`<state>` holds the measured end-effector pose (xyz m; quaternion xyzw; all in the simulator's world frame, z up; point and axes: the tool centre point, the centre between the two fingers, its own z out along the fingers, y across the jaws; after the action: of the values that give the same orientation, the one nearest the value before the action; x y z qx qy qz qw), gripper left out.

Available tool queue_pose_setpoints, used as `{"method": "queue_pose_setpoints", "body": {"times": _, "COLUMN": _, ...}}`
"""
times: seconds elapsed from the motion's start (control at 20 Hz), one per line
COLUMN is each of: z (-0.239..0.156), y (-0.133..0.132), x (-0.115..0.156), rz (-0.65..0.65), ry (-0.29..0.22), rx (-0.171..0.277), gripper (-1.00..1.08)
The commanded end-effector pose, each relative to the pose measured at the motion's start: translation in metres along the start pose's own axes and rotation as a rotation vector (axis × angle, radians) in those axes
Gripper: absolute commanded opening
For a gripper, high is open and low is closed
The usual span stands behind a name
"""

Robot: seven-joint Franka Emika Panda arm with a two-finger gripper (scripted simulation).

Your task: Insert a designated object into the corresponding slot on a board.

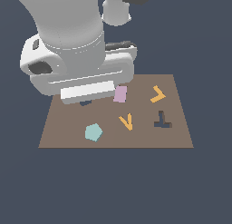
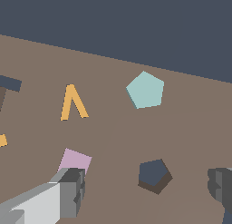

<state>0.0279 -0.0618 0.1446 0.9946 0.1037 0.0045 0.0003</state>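
arm point(image 1: 72, 41) hides most of slot point(image 1: 84, 102).

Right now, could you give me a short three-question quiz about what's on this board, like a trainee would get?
1. True or false: the teal block already sits inside the slot.
2. How many orange V pieces lie on the board?
   A. one  B. two  C. three
3. Fill in: the wrist view shows the gripper with fingers spread apart, so it is ____.

Key:
1. False; the block lies on the board, apart from the slot.
2. B; one near the middle, one toward the exterior view's right.
3. Open, holding nothing.
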Motion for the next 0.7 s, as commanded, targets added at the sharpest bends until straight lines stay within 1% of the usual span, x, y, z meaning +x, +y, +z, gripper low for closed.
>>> {"method": "queue_pose_setpoints", "body": {"times": 0.0, "z": 0.013, "y": 0.006, "x": 0.008, "rz": -0.063, "ry": -0.001, "rx": 0.001, "gripper": 1.0}}
{"method": "queue_pose_setpoints", "body": {"times": 0.35, "z": 0.052, "y": 0.02, "x": 0.037, "rz": -0.251, "ry": -0.004, "rx": 0.003, "gripper": 1.0}}
{"method": "queue_pose_setpoints", "body": {"times": 0.65, "z": 0.077, "y": 0.026, "x": 0.056, "rz": -0.369, "ry": -0.006, "rx": 0.004, "gripper": 1.0}}
